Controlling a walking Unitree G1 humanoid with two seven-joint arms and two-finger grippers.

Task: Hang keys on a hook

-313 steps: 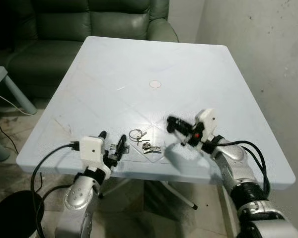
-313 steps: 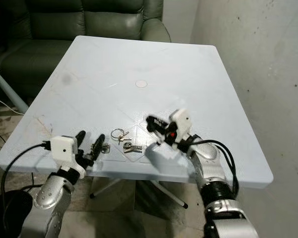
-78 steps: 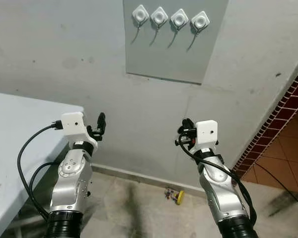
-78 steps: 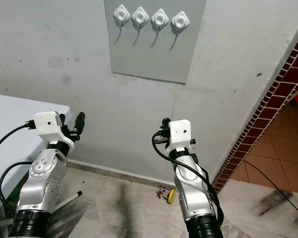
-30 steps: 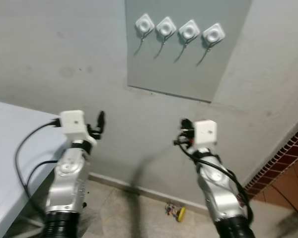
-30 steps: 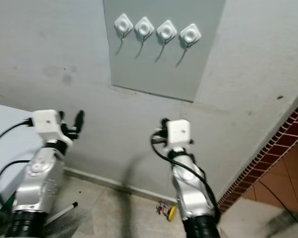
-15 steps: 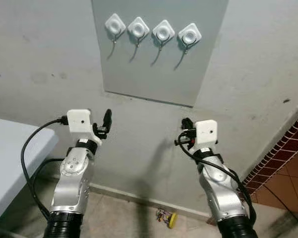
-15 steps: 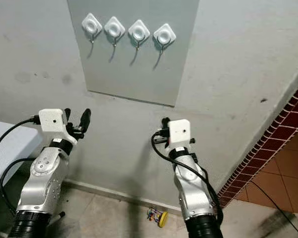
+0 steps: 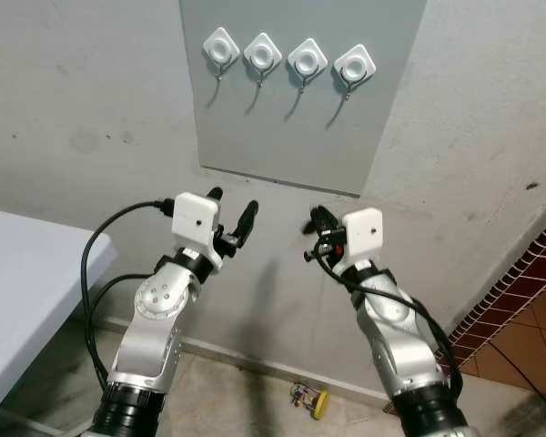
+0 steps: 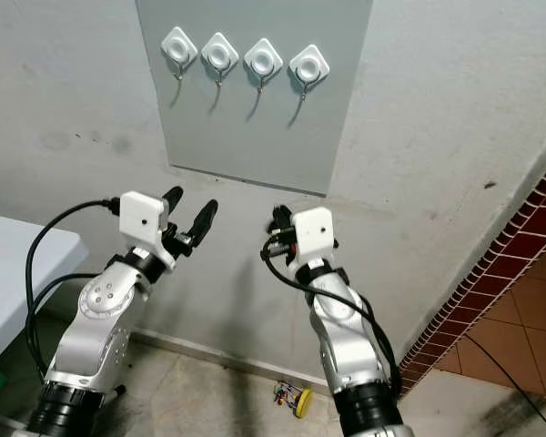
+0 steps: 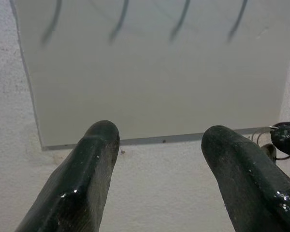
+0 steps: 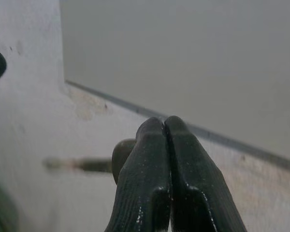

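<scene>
I am facing a rough grey plaster wall (image 9: pixel 91 109) with a smooth grey rectangular panel (image 9: pixel 300 118) fixed to it, and four white diamond-shaped hook mounts with thin metal hooks (image 9: pixel 285 59) run in a row across the top of the panel. A dark red brick-tiled edge (image 9: pixel 528 300) comes in at the right, with an orange tiled floor beyond it, and the corner of a pale blue plastic table (image 9: pixel 27 291) sits at the left. A small yellow object (image 9: pixel 311 401) lies on the concrete floor at the foot of the wall.

My left gripper (image 9: pixel 229 215) is raised below the panel with its fingers spread wide and nothing between them. My right gripper (image 9: pixel 317 228) is up beside it, fingers pressed together. In the left wrist view a thin metal key ring with keys (image 11: pixel 267 145) dangles at the right gripper's tip, partly cut off at the frame edge; I cannot make out the keys themselves clearly.
</scene>
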